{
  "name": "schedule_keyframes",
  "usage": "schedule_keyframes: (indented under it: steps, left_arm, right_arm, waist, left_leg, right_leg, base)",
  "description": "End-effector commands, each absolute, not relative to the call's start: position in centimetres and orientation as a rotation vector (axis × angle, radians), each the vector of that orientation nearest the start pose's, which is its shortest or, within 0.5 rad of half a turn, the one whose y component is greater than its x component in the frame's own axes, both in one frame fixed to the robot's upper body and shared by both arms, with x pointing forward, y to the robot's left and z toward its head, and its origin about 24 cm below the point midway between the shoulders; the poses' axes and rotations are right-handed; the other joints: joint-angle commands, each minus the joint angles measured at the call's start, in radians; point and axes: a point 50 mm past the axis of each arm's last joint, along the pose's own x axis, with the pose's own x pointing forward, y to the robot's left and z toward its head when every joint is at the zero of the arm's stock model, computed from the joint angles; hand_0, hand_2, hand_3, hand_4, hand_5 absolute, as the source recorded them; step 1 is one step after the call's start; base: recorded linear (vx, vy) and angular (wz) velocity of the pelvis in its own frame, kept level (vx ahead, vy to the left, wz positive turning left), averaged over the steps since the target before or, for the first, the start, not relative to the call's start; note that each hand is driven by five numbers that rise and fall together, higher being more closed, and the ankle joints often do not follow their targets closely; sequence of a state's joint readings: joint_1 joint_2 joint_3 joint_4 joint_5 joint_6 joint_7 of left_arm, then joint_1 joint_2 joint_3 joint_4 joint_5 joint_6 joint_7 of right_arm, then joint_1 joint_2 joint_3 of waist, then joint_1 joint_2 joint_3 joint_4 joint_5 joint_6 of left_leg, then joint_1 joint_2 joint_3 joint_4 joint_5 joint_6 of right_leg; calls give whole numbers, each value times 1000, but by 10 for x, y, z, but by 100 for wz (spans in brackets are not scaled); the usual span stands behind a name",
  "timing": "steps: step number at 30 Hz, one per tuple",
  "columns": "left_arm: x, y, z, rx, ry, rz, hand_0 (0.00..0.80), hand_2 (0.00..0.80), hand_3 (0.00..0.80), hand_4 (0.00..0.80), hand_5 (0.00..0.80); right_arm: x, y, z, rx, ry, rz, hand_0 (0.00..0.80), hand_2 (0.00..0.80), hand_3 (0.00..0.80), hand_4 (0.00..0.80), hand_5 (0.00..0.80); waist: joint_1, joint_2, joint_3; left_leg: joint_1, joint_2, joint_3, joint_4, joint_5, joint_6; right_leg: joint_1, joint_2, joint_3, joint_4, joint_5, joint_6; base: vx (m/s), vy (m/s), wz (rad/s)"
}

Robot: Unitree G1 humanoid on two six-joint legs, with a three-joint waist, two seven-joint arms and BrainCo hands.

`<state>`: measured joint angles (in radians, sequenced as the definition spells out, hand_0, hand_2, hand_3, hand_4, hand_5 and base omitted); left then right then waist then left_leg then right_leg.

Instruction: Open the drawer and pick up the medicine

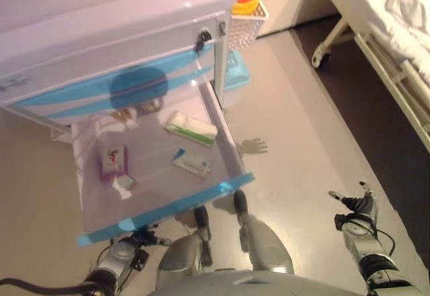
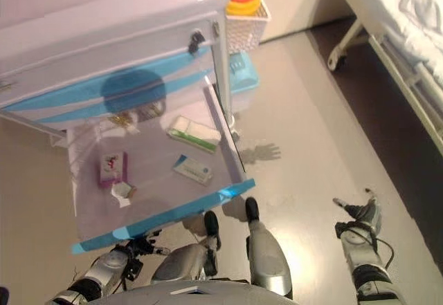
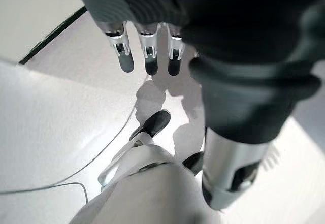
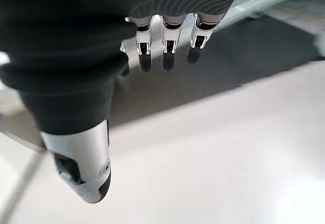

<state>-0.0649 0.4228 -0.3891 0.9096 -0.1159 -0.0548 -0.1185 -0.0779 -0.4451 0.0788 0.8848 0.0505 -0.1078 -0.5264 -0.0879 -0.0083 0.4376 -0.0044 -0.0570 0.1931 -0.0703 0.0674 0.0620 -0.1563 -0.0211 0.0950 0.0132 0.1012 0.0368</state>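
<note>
The cabinet's drawer [image 1: 232, 183] with a blue front edge stands pulled out. Inside lie a green-and-white medicine box [image 1: 191, 127], a white box with a blue corner [image 1: 190, 162], a pink-and-white box [image 1: 114, 161] and a small white packet [image 1: 124, 184]. My left hand [image 1: 131, 245] hangs low under the drawer's front, fingers straight and empty; it also shows in the left wrist view [image 3: 147, 56]. My right hand [image 1: 355, 212] is over the floor well to the right of the drawer, open and empty; its fingers [image 4: 167, 49] are straight in the right wrist view.
The white cabinet [image 1: 114, 34] fills the upper left. A white basket [image 1: 247, 22] with a yellow-and-red container hangs on its right side, and a pale blue bin [image 1: 236, 74] stands below it. A hospital bed [image 1: 390, 34] stands at the right.
</note>
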Motion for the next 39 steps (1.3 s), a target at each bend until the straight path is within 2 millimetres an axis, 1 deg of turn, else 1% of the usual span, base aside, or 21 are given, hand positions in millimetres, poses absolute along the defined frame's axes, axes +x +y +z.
schedule_keyframes:
  steps: [1,4,6,8,9,14,15,19,20,22,23,24,26,28,29,31,34,36,37,39]
  left_arm:
    - [220,225,-84,415,647,-247,0,0,0,0,0]
    - [252,229,-54,418,532,-227,0,0,0,0,0]
    - [270,234,-32,421,462,-221,0,0,0,0,0]
    - [288,243,-7,424,394,-206,0,0,0,0,0]
    - [293,246,0,425,382,-204,0,0,0,0,0]
    - [329,272,69,416,243,-131,0,0,0,0,0]
    - [332,274,76,416,235,-127,0,0,0,0,0]
    - [351,304,131,426,181,5,0,0,0,0,0]
    - [354,315,144,421,178,62,0,0,0,0,0]
    - [357,336,168,420,163,169,0,0,0,0,0]
    - [356,351,185,415,151,261,0,0,0,0,0]
    - [355,362,197,422,123,354,0,0,0,0,0]
    - [348,385,229,436,32,572,0,0,0,0,0]
    - [340,398,258,447,-63,768,0,0,0,0,0]
    - [335,402,269,446,-123,857,0,0,0,0,0]
    - [333,402,277,476,-166,929,0,0,0,0,0]
    - [334,398,280,512,-204,959,0,0,0,0,0]
    - [338,394,277,498,-195,921,0,0,0,0,0]
    - [339,393,276,481,-193,893,0,0,0,0,0]
    - [346,385,266,443,-164,776,0,0,0,0,0]
  right_arm:
    - [207,-309,-56,-685,505,-522,0,0,0,0,0]
    - [209,-305,-57,-745,495,-459,0,0,0,0,0]
    - [209,-307,-56,-759,488,-452,0,0,0,0,0]
    - [210,-311,-55,-771,490,-442,0,0,0,0,0]
    - [209,-311,-54,-778,487,-438,0,0,0,0,0]
    - [211,-316,-48,-815,466,-414,0,0,0,0,0]
    - [211,-317,-47,-817,463,-411,0,0,0,0,0]
    - [215,-316,-43,-837,433,-389,0,0,0,0,0]
    - [213,-316,-44,-846,435,-379,0,0,0,0,0]
    - [214,-314,-43,-853,427,-361,0,0,0,0,0]
    - [215,-313,-43,-861,423,-348,0,0,0,0,0]
    - [215,-312,-43,-863,419,-337,0,0,0,0,0]
    - [215,-307,-45,-866,417,-309,0,0,0,0,0]
    - [212,-301,-51,-861,419,-285,0,0,0,0,0]
    - [210,-297,-54,-859,419,-268,0,0,0,0,0]
    - [210,-290,-59,-840,421,-250,0,0,0,0,0]
    - [212,-282,-61,-830,414,-225,0,0,0,0,0]
    - [213,-280,-61,-838,406,-208,0,0,0,0,0]
    - [214,-280,-60,-837,398,-206,0,0,0,0,0]
    - [216,-276,-59,-840,393,-191,0,0,0,0,0]
  waist:
    - [-14,27,29]
    - [-24,33,75]
    - [-28,38,82]
    - [-36,46,82]
    - [-40,48,82]
    - [-64,53,82]
    - [-67,52,82]
    - [-89,42,82]
    - [-96,41,82]
    - [-111,31,82]
    - [-121,24,82]
    - [-130,18,82]
    - [-145,5,82]
    - [-153,-8,82]
    - [-156,-17,82]
    - [-158,-30,82]
    - [-153,-41,82]
    - [-152,-41,82]
    - [-155,-48,82]
    - [-150,-45,82]
  left_leg:
    - [-139,-41,-69,226,-152,27]
    - [-192,-39,-59,279,-159,29]
    - [-238,-40,-53,308,-163,31]
    - [-284,-40,-41,331,-166,34]
    - [-297,-41,-41,342,-170,34]
    - [-403,-46,-16,433,-197,39]
    - [-416,-47,-12,448,-202,40]
    - [-495,-38,12,541,-243,47]
    - [-489,-32,5,567,-283,44]
    - [-505,-24,11,595,-302,44]
    - [-513,-17,17,607,-309,43]
    - [-520,-12,20,616,-315,43]
    - [-528,-5,24,627,-323,43]
    - [-529,-3,23,634,-331,42]
    - [-528,-2,21,637,-336,40]
    - [-526,-1,17,638,-342,40]
    - [-515,-5,11,622,-339,42]
    - [-502,-8,7,607,-336,44]
    - [-513,-9,22,596,-306,46]
    - [-493,-11,18,575,-302,47]
  right_leg:
    - [-68,12,-25,181,-81,34]
    - [-124,10,-30,237,-90,24]
    - [-174,12,-29,269,-96,15]
    - [-228,16,-28,299,-103,8]
    - [-241,16,-28,310,-109,6]
    - [-355,22,-26,379,-126,-5]
    - [-367,22,-26,386,-127,-6]
    - [-447,23,-24,438,-138,-11]
    - [-443,27,-20,460,-170,-7]
    - [-458,31,-10,468,-173,-4]
    - [-467,34,-4,471,-172,-4]
    - [-474,37,0,469,-169,-3]
    - [-482,44,7,466,-165,0]
    - [-480,49,14,455,-157,5]
    - [-477,53,16,449,-154,6]
    - [-473,60,21,440,-147,9]
    - [-468,67,24,431,-139,11]
    - [-462,72,26,426,-137,13]
    - [-472,67,29,411,-107,10]
    - [-458,69,34,403,-106,14]
  base:
    - [-110,60,-1]
    - [-76,74,1]
    - [-31,74,0]
    - [-14,78,-1]
    - [-6,77,-2]
    - [-8,81,-1]
    - [-28,69,-3]
    - [0,83,4]
    - [82,106,4]
    - [58,102,-5]
    - [20,87,-20]
    - [17,81,-26]
    - [21,54,-17]
    - [30,14,-7]
    - [28,-14,-8]
    - [18,-25,-14]
    - [3,-19,-13]
    - [-41,-18,-5]
    - [-99,-47,-6]
    - [-65,-57,-2]
